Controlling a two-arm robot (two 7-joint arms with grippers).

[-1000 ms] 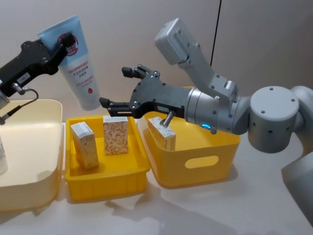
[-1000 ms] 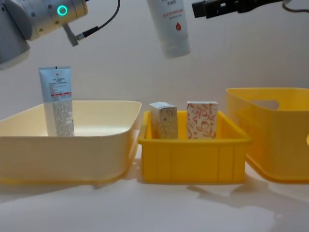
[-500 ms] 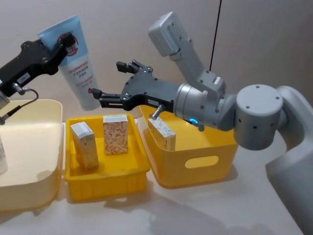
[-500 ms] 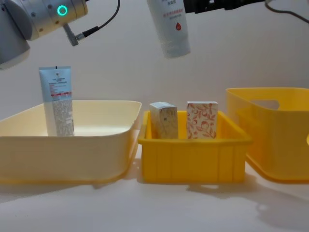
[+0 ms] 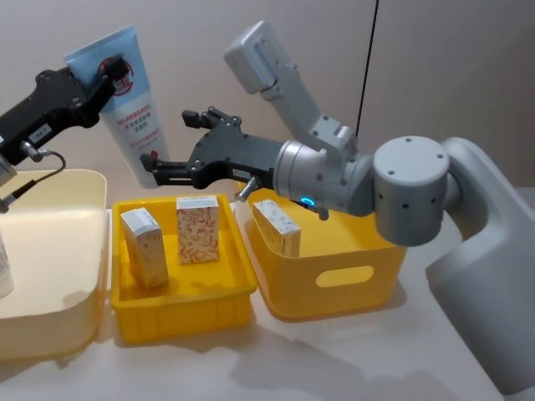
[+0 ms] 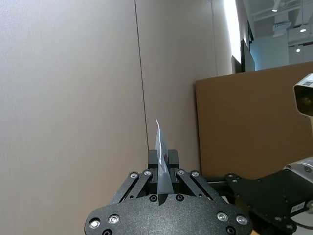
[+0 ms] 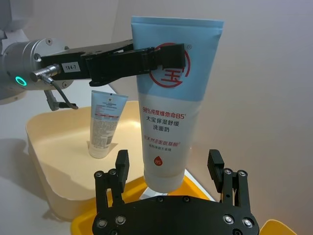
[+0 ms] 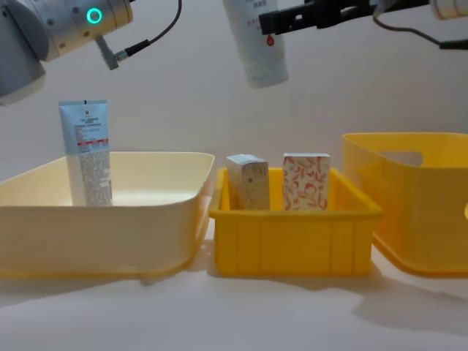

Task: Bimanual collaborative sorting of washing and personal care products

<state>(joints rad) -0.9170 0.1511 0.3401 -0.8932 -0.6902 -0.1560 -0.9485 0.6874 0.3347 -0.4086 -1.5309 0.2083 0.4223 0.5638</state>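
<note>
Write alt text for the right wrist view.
The left gripper holds a pale-blue-and-white plastic squeeze tube with a red circle logo, cap end hanging between the open right gripper's fingers. Behind, a second blue-and-white tube stands in a cream plastic bin.

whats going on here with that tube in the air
The left claw holds a pale-blue tube with a red circle logo aloft by its flat end. The right claw is open around the tube's lower end, not closed on it: likely a handover. A second tube stands in the cream bin; two boxes in the small yellow bin, a third box in the larger yellow bin.
</note>
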